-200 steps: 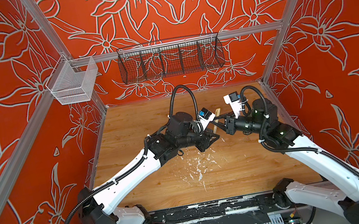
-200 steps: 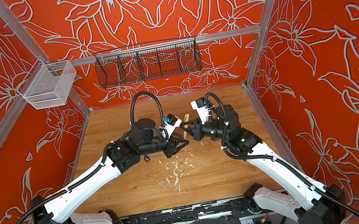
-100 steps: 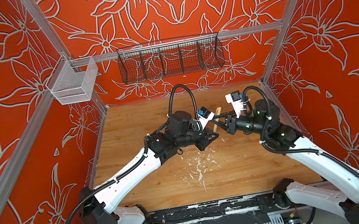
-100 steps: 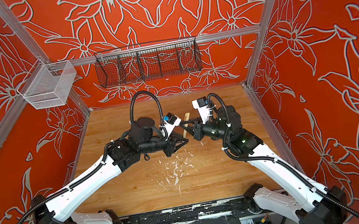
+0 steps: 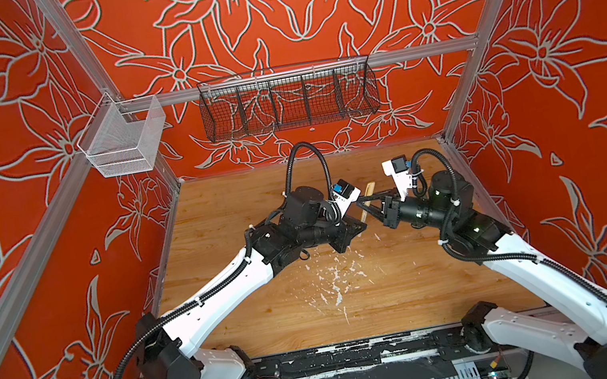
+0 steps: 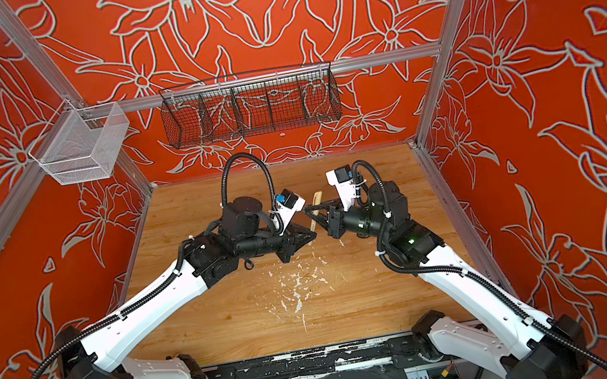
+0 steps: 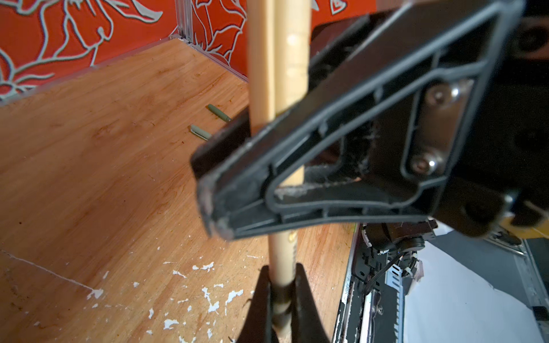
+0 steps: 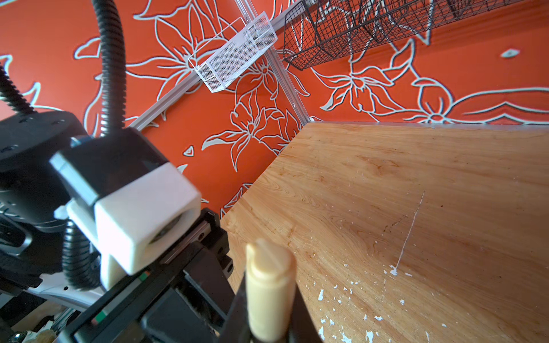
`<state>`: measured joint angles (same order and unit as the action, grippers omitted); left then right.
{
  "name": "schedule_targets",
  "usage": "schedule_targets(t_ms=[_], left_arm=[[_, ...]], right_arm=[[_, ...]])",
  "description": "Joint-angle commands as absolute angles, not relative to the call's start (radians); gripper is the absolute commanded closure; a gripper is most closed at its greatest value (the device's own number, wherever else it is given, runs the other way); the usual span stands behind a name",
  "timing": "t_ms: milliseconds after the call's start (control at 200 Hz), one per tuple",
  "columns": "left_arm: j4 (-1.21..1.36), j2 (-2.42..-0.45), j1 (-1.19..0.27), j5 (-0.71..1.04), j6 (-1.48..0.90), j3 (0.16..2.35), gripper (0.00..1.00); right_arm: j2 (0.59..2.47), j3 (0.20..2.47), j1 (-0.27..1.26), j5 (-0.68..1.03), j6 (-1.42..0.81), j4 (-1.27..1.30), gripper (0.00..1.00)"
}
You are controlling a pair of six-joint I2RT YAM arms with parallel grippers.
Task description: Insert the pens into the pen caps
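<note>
Pincers [image 7: 280,292] [image 5: 358,202], two, hold one pen [image 7: 280,255], one cap [image 7: 292,44]

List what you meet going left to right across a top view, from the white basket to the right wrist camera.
white basket → left wrist camera → tan cap → right wrist camera. The black basket spans several of these, so it is left out.

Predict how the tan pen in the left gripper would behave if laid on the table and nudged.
The tan pen looks round and smooth, so it would probably roll. It runs straight from the left gripper to the tan cap in the right gripper, so likely stiff.
</note>
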<state>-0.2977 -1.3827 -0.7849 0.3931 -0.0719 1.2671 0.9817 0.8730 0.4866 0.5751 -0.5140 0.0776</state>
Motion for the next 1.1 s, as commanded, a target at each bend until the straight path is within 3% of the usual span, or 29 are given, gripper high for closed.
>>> schedule_targets(t_ms=[0, 295, 340, 425, 520, 776, 1096], left_arm=[[-0.281, -1.394, -0.793, 0.402, -0.052, 1.284, 1.00], [-0.316, -1.406, -0.788, 0.385, -0.035, 1.300, 1.00], [-0.330, -1.414, -0.788, 0.388, -0.031, 1.309, 1.00], [-0.345, -1.430, -0.788, 0.397, -0.030, 1.319, 1.00], [-0.360, -1.437, -0.788, 0.410, -0.028, 1.324, 1.00], [-0.343, -1.415, -0.788, 0.442, -0.026, 1.301, 1.00], [-0.333, -1.393, -0.788, 0.436, -0.020, 1.286, 1.00]], right_arm=[[0.957, 0.852, 0.491, 0.579, -0.539, 0.138, 1.00], [0.919, 0.861, 0.491, 0.539, -0.498, 0.063, 1.00], [0.911, 0.870, 0.491, 0.527, -0.491, 0.041, 0.83], [0.891, 0.891, 0.489, 0.499, -0.475, -0.002, 0.64], [0.866, 0.944, 0.488, 0.461, -0.436, -0.099, 0.55], [0.883, 1.038, 0.469, 0.359, -0.393, -0.256, 0.52], [0.889, 1.017, 0.425, 0.469, -0.467, -0.198, 0.59]])
